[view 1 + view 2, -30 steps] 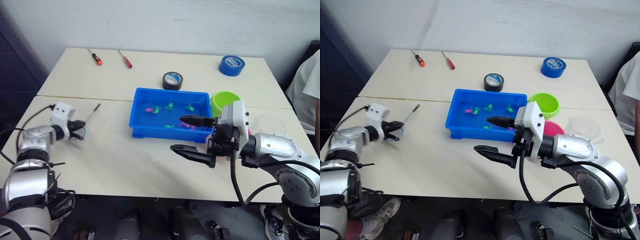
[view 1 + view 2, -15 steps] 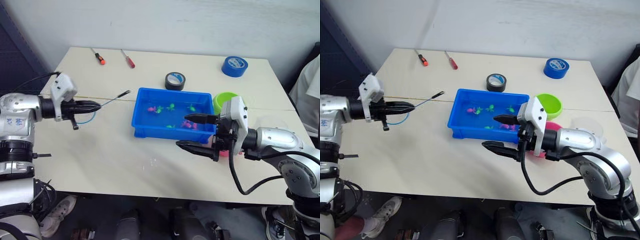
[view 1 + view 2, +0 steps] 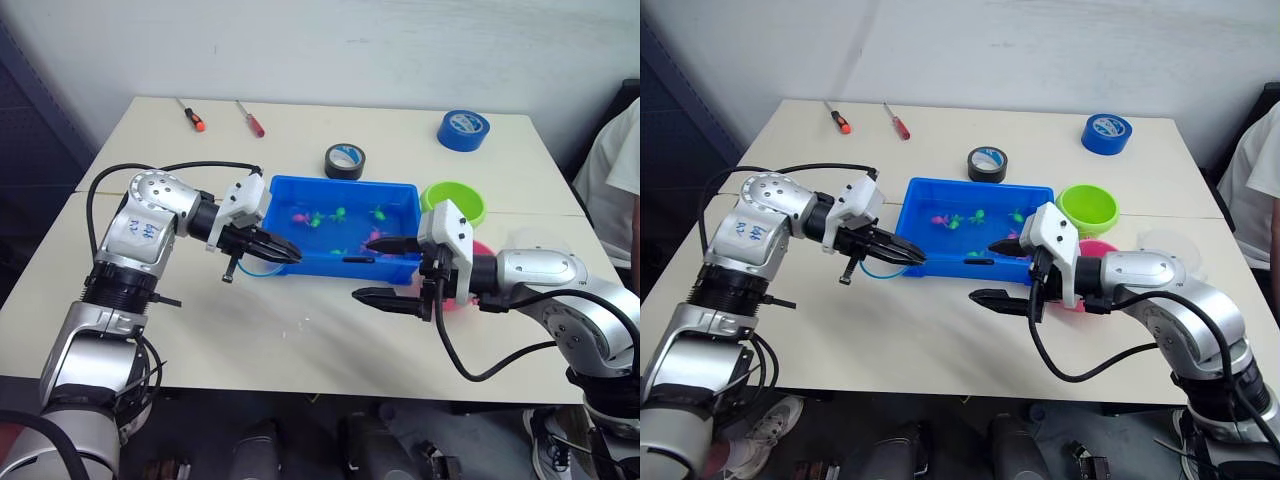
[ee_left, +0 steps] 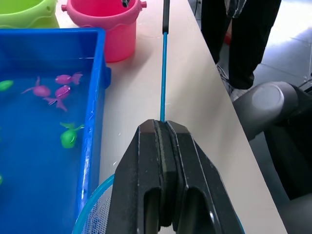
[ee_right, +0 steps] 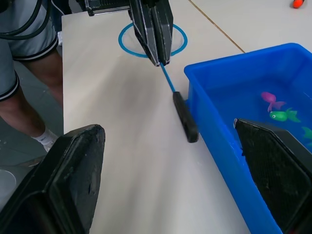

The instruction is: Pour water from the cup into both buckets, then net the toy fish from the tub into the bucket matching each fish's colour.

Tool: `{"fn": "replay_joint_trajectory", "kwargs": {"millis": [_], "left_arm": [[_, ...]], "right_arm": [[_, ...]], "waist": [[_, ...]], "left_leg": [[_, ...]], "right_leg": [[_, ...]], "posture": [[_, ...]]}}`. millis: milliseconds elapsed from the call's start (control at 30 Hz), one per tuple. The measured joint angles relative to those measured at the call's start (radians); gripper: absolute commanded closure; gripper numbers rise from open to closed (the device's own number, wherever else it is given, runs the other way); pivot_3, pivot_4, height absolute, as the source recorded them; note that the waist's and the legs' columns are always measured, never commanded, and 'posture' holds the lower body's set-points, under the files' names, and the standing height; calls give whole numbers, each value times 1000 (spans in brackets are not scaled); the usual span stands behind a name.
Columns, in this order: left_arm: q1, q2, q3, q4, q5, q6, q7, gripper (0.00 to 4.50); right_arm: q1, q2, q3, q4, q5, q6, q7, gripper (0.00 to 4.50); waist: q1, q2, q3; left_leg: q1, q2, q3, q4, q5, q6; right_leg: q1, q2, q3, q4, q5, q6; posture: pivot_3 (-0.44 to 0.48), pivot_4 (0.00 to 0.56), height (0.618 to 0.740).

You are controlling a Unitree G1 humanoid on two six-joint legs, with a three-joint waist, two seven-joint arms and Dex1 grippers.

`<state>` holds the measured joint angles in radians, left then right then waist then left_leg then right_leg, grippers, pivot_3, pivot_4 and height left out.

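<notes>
My left gripper [image 3: 285,252] is shut on the net's thin blue stick, just beside its blue hoop [image 3: 262,268], at the front left corner of the blue tub [image 3: 300,262]. The stick's dark handle [image 5: 185,122] lies along the tub's front wall and points at my right gripper [image 3: 378,270], which is open a little beyond the handle's end. Several green and pink toy fish [image 4: 63,90] float in the tub. The lime green bucket [image 3: 452,203] stands to the right of the tub. The pink bucket [image 4: 105,24] sits in front of it, half hidden by my right arm. The clear cup [image 3: 1165,240] stands further right.
A black tape roll [image 3: 344,160] lies behind the tub and a blue tape roll [image 3: 463,129] at the back right. Two screwdrivers [image 3: 192,114] rest at the back left. A person in white [image 3: 620,170] sits at the right edge.
My left arm has swung the net from the left side of the table over to the tub's front left corner. The right gripper stays open and has barely moved.
</notes>
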<state>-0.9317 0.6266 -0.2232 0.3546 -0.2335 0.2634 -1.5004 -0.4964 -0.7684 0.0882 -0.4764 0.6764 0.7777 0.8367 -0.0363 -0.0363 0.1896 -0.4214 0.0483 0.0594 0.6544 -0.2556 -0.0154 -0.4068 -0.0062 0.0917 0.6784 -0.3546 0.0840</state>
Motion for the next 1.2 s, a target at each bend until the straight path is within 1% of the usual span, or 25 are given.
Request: {"fn": "replay_joint_trajectory", "kwargs": {"millis": [167,300,467,633,700,733,767,800,867,967,1000,1200], "left_arm": [[-17,-36,-27,48,5,-29,0,4469],[-46,-42,-31,63,6,-43,0,4469],[-48,-62,-37,82,6,-48,0,4469],[-48,-63,-41,82,6,-48,0,4469],[-48,-62,-41,82,6,-47,0,4500],[-48,-60,-41,82,6,-47,0,4500],[-48,-58,-41,82,6,-47,0,4500],[-48,-55,-41,82,6,-47,0,4500],[-48,-52,-41,82,6,-47,0,4500],[-48,-46,-41,82,6,-47,0,4500],[-48,-45,-41,82,6,-47,0,4500],[-48,-45,-41,81,5,-47,0,4500]], "right_arm": [[-10,21,22,-1,-12,18,-16,0],[-16,30,23,-1,-19,33,-25,0],[-24,38,23,-1,-30,36,-32,0],[-30,49,24,-1,-40,36,-35,0],[-35,53,25,0,-42,37,-35,502],[-37,54,25,1,-45,36,-35,919],[-38,55,25,4,-49,36,-35,1156],[-38,56,25,7,-52,36,-35,1795],[-38,58,25,8,-55,36,-34,2648],[-39,58,25,13,-62,36,-31,4203],[-40,58,25,16,-67,36,-31,4455],[-44,58,25,18,-75,36,-19,4455]], "waist": [[0,0,0],[0,0,0],[1,0,0],[0,0,0],[0,0,0],[0,0,0],[0,0,0],[1,0,0],[1,0,0],[1,0,0],[1,0,0],[1,0,0]], "left_leg": [[0,0,1,1,0,0],[0,0,2,1,0,0],[-1,0,2,1,0,0],[-1,0,2,1,0,0],[-1,0,2,1,0,0],[-1,0,2,1,0,0],[-1,0,2,1,0,0],[-1,0,2,1,0,0],[-1,0,2,1,0,0],[-1,0,2,1,0,0],[-1,0,2,1,0,0],[-1,0,2,2,0,0]], "right_leg": [[-1,0,1,1,0,0],[-1,0,1,2,0,0],[-2,0,2,2,0,0],[-2,0,2,2,0,0],[-2,0,2,2,0,0],[-2,0,2,2,0,0],[-2,0,2,2,0,0],[-2,0,2,2,0,0],[-2,0,2,2,0,0],[-2,0,2,2,0,0],[-2,0,2,2,0,0],[-2,0,2,3,0,0]], "posture": [[0,150,734],[0,150,734],[0,150,734],[0,150,734],[0,150,734],[0,150,734],[0,150,734],[0,150,734],[0,150,734],[0,150,734],[0,150,734],[0,150,734]]}}
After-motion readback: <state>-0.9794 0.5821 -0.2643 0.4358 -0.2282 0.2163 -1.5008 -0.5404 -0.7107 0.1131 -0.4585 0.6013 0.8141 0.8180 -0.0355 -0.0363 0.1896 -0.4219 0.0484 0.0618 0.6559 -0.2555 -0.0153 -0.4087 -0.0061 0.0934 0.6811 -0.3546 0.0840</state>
